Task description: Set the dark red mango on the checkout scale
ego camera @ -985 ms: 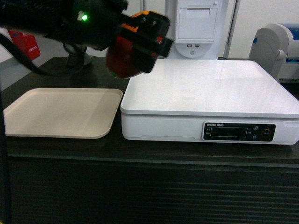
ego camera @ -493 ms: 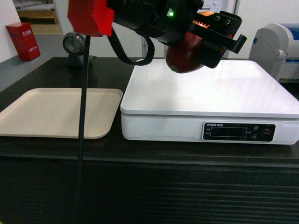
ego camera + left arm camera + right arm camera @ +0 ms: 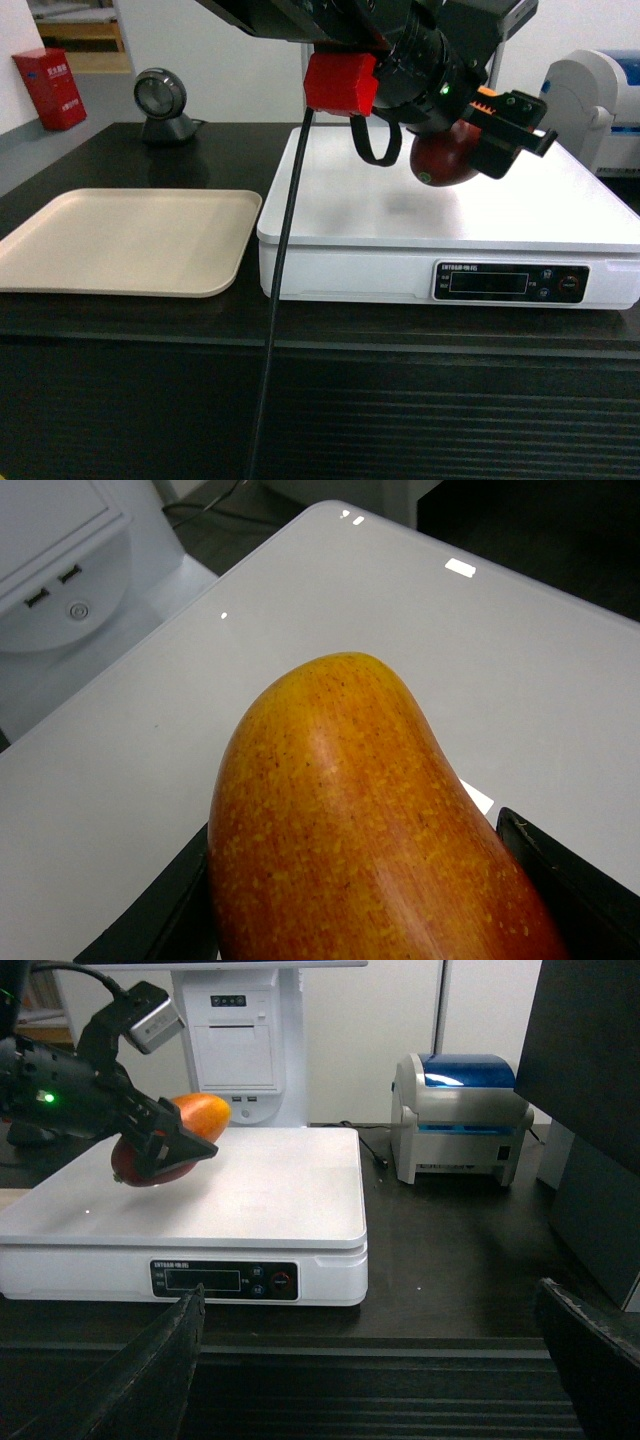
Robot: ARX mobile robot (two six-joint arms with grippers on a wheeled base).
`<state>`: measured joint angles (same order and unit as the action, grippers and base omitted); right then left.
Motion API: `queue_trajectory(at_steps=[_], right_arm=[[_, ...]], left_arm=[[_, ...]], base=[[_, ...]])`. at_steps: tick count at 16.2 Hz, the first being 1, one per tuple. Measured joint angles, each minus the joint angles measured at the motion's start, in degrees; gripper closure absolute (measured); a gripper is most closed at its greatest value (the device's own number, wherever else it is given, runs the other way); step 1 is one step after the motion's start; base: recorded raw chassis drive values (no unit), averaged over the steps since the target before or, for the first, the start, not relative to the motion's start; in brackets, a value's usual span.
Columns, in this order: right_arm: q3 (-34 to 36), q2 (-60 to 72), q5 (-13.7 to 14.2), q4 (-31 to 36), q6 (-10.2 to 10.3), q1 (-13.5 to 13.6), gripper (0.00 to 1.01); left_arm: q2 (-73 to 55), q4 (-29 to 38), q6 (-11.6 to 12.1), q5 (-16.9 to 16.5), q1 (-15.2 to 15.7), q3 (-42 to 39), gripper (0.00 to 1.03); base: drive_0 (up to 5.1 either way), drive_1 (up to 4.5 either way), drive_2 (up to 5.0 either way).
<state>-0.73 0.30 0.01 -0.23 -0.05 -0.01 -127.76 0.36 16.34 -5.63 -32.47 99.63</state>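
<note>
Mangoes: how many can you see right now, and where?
1. The dark red, orange-ended mango is clamped in the left gripper, held above the white scale's flat platter, not touching it. None shows on the beige tray; the arm could hide others.

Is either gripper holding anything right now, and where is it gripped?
The left gripper holds the dark red mango across its middle; the right gripper holds nothing.

A beige tray lies flat at the left of the head view. A round grey scanner on a stand sits at upper left, beside a red box by the wall. In the right wrist view, a white-and-blue printer stands right of centre, and a white receipt terminal at upper left.
</note>
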Motion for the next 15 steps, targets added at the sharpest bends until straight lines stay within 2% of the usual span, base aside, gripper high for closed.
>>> queue_trajectory(at_steps=[5, 9, 10, 12, 15], right_arm=[[0.00, 0.00, 0.00, 0.00, 0.00, 0.00, 0.03], [0.00, 0.00, 0.00, 0.00, 0.00, 0.00, 0.03], [0.00, 0.00, 0.00, 0.00, 0.00, 0.00, 0.03], [0.00, 0.00, 0.00, 0.00, 0.00, 0.00, 0.03], [0.00, 0.00, 0.00, 0.00, 0.00, 0.00, 0.03]], left_arm=[[-10.23, -8.15, -0.02, 3.15, 2.47, 14.32, 0.30], [-12.04, -9.77, 0.00, 3.48, 1.29, 17.77, 0.30], [-12.07, -9.73, -0.02, 3.48, 0.85, 17.77, 0.28], [-12.09, -9.33, 0.17, 3.06, 0.37, 17.77, 0.05], [-12.07, -8.83, 0.22, 2.71, 0.37, 17.62, 0.05]], base=[[0.0, 0.00, 0.0], [0.0, 0.00, 0.0], [0.0, 0.00, 0.0], [0.0, 0.00, 0.0], [0.0, 0.00, 0.0]])
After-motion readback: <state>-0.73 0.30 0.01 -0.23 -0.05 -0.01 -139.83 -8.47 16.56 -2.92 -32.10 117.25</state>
